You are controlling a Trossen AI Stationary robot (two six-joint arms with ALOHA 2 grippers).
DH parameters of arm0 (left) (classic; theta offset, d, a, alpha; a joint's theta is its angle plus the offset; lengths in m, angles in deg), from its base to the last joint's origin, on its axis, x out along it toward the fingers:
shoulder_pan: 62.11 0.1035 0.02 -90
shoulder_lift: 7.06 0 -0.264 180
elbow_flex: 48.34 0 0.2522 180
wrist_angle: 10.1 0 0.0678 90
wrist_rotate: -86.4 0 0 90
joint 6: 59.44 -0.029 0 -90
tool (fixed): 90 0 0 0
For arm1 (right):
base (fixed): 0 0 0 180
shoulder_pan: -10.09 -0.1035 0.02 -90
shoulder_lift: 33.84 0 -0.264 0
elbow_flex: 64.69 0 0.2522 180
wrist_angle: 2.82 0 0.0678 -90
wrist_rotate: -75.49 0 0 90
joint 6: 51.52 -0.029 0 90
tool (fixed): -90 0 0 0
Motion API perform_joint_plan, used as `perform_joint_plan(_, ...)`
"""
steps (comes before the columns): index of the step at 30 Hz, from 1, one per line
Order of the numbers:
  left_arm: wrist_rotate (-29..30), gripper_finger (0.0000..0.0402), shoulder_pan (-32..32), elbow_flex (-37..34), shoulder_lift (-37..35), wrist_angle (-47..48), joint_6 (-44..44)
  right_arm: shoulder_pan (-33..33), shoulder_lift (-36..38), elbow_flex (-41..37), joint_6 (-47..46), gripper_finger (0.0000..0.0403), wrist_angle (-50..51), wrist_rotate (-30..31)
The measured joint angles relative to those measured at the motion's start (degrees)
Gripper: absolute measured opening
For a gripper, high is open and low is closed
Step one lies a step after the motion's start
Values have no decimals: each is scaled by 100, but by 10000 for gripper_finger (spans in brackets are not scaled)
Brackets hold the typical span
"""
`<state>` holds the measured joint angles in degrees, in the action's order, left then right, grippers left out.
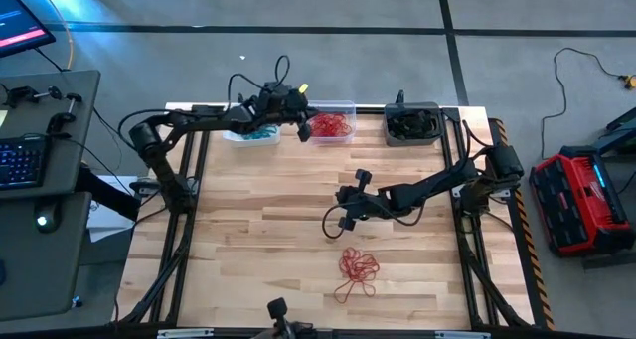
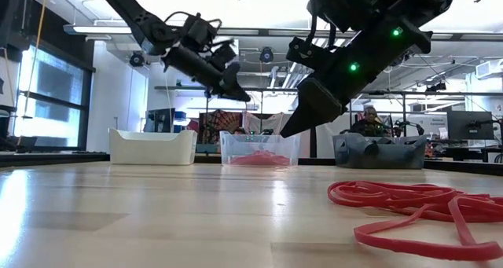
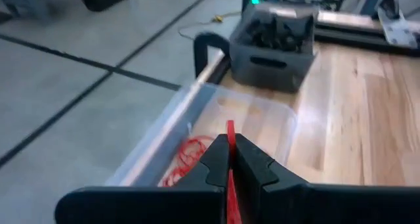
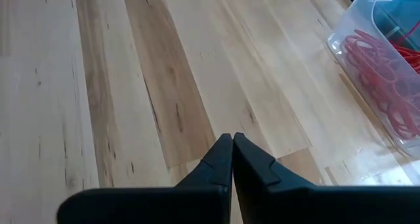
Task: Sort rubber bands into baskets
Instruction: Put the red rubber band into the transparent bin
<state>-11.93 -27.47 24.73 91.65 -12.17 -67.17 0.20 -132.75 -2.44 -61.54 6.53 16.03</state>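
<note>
Table-level look: red rubber bands (image 2: 416, 209) sprawled on wood close by. White basket (image 2: 152, 147), clear basket (image 2: 259, 149) with red inside, grey basket (image 2: 380, 152) lined up behind. Two arms overhead; person seated far back, probably at desk.

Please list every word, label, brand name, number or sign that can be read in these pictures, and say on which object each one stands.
None can be read.
The baskets carry no visible lettering.
The red case on the floor shows no readable brand.
The lit screen beside the table is too blurred to read.
</note>
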Motion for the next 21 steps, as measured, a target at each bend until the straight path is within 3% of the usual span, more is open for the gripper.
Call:
perform_joint_plan(6,13,2,23,-2,186,187,-36,0,0,0,0,0,-4,0)
perform_joint_plan(9,372,14,-5,-4,169,294,-46,0,0,0,-9,0,-7,1)
perform_joint_plan(12,613,36,-37,-4,125,503,-104,0,0,0,-24,0,-9,-18)
perform_joint_plan(21,312,115,-323,-7,101,605,-60,0,0,0,-2,0,2,-280)
